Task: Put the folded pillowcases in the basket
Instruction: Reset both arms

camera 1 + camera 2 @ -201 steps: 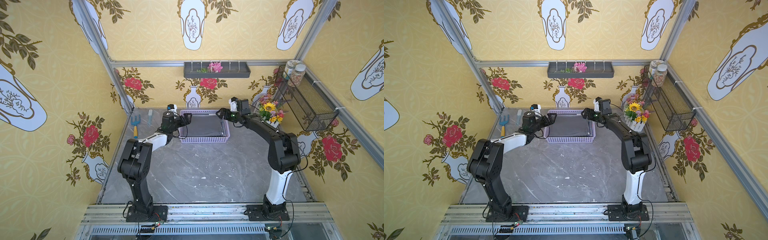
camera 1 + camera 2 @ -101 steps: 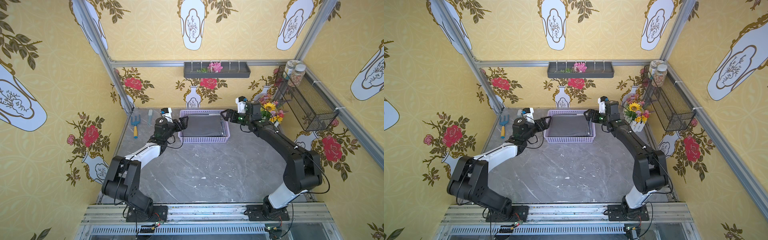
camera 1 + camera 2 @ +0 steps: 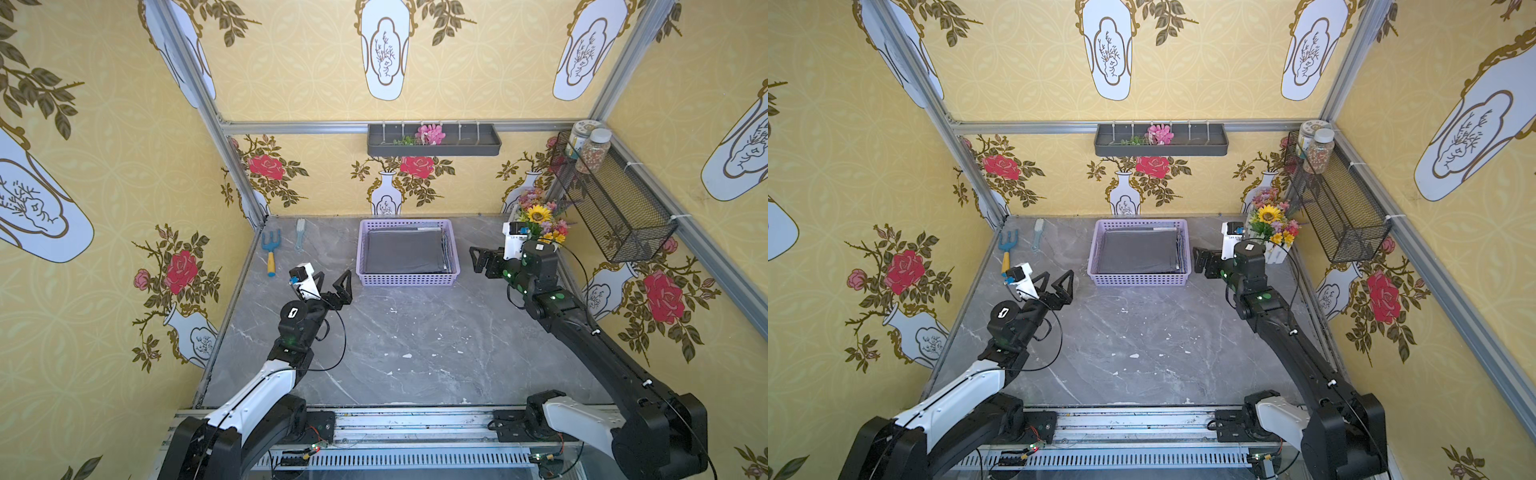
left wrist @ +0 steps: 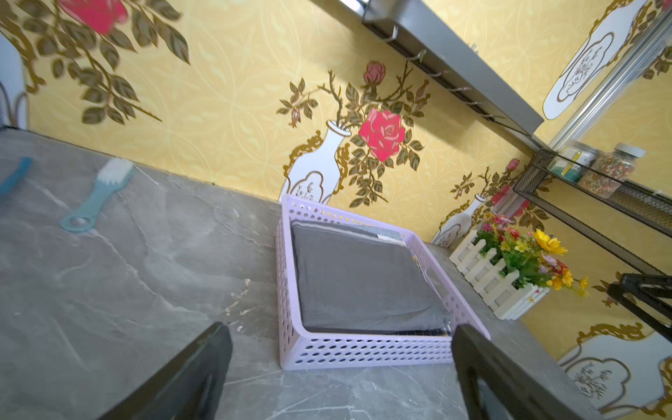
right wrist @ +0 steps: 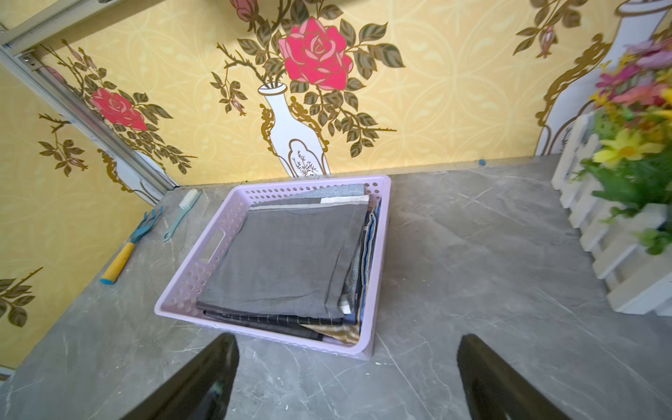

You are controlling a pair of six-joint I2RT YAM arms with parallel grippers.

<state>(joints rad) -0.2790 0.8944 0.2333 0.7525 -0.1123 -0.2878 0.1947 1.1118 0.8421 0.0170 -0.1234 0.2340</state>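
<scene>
The lilac basket [image 3: 409,279] [image 3: 1139,279] stands at the back middle of the grey table. A folded grey pillowcase [image 3: 405,251] [image 3: 1139,251] [image 4: 360,283] [image 5: 287,262] lies flat in it, on top of a stack of other folded cloths. My left gripper [image 3: 334,278] [image 3: 1057,276] [image 4: 342,334] hovers open and empty just off the basket's front left corner. My right gripper [image 3: 478,259] [image 3: 1200,259] [image 5: 348,342] is open and empty too, just right of the basket, pointing at it. Neither touches the basket [image 4: 363,351] [image 5: 189,287].
A blue garden fork with a yellow handle [image 3: 270,253] and a teal brush [image 3: 300,235] lie at the back left. A white fence planter of flowers [image 3: 540,226] stands at the back right. A black wire basket [image 3: 611,199] hangs on the right wall, a dark grey tray [image 3: 434,141] on the back wall.
Both grippers have drawn back from the basket, the left toward the front left, the right toward the right. They stay open, and the pillowcase lies where it was.
</scene>
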